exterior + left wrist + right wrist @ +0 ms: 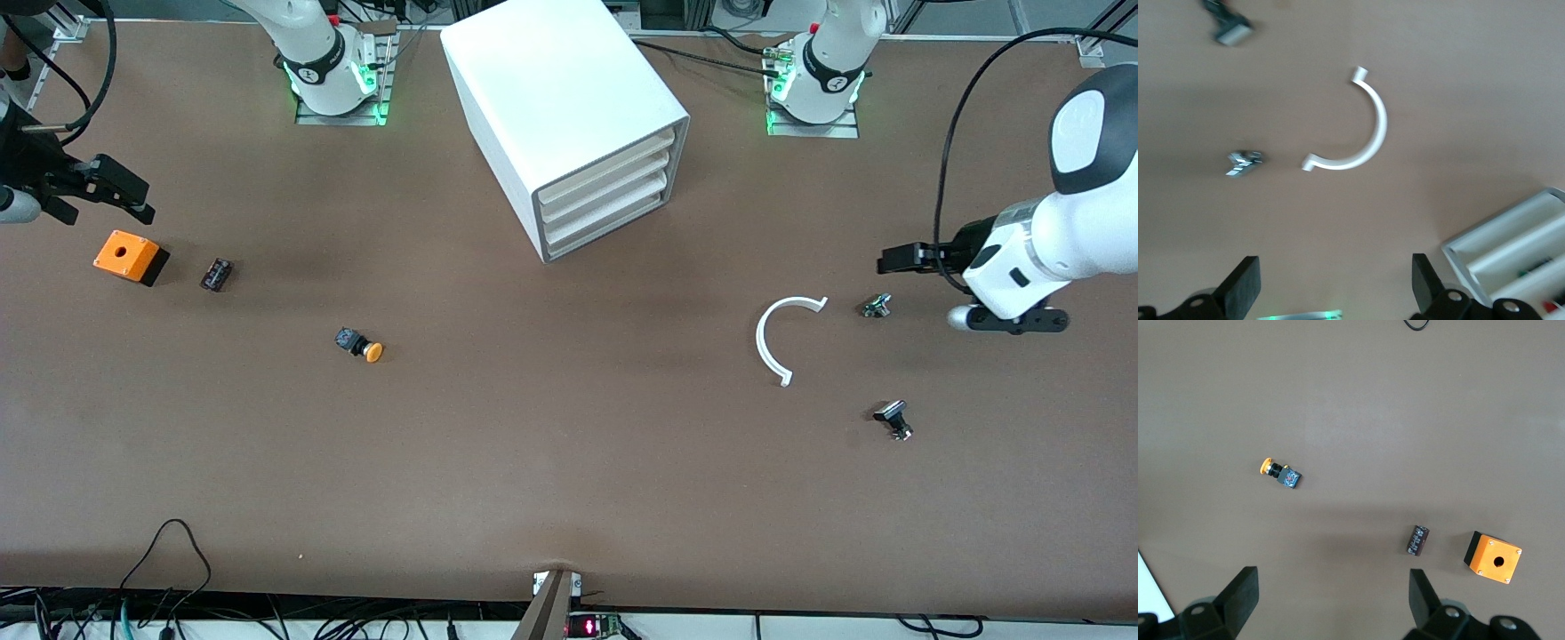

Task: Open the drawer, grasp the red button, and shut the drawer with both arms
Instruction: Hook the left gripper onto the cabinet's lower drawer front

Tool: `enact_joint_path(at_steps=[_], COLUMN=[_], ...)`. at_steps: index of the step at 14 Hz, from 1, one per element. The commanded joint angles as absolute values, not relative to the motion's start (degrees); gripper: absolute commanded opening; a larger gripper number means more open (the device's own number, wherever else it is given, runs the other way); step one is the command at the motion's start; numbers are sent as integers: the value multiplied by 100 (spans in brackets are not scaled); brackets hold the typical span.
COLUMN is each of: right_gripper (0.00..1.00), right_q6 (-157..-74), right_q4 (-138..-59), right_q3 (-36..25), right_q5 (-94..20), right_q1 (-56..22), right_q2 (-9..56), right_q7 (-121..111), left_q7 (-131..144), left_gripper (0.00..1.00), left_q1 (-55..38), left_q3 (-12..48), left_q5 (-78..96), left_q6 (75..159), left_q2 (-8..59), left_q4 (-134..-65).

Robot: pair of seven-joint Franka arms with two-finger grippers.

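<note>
1. Landmark is the white cabinet [569, 116], standing between the two arm bases. Nearest the front camera, well short of the cabinet: a small black part [893, 419], then the orange-capped button [360, 344], which is a decoy and not the target.
2. Next, closer to the cabinet toward the left arm's end: white curved piece [770, 361] and a small metal clip [877, 306].
3. Toward the right arm's end: orange box [131, 257] and a small dark component [216, 274].
4. Left gripper [898, 258] hangs over the table near the clip, fingers spread, holding nothing. Right gripper [111, 188] sits over the orange box, released, empty.
5. Bottom drawer [609, 229] is shut, as are the two above. The red button is partly visible inside.
6. Risks: the cabinet sits skewed, so an off-axis pull could drag the whole box; hooking a middle drawer by mistake; grabbing the orange-capped lookalike.
</note>
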State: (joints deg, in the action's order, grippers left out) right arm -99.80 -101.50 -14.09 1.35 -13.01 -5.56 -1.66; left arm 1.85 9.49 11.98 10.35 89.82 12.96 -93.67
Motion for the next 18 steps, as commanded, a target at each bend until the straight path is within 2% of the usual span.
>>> enact_joint_path(at_steps=[1,7,12,15,18], right_gripper=[100,100,100,100,100], right_q6=[-9871,-9879,-9809,-9765,-9730], right_q4=[-9932,-9905,-9888,-9888,-9888], right_q3=[-1415,-1397,-1397,-1397,-1397], right_q5=[176,193,158,176,167], right_q1=[-1292,-1336,-1336,-1336,-1336], right_q2=[-413,-343,-343,-343,-343], right_q7=[-149,-123,-141,-141,-141], left_q7=[-542,-1842,-3205,-3401,-3436], left_gripper=[100,100,99,99,96], left_q1=[897,774,642,458,405], left_q3=[1222,1774,1881,1933,2275], left_q5=[1817,2917,4313,4753,5421], left_q6=[9367,9501,9755,9782,9791], left_q2=[1634,2179,2689,2865,2874], left_q4=[-9902,-10625,-11512,-11593,-11882])
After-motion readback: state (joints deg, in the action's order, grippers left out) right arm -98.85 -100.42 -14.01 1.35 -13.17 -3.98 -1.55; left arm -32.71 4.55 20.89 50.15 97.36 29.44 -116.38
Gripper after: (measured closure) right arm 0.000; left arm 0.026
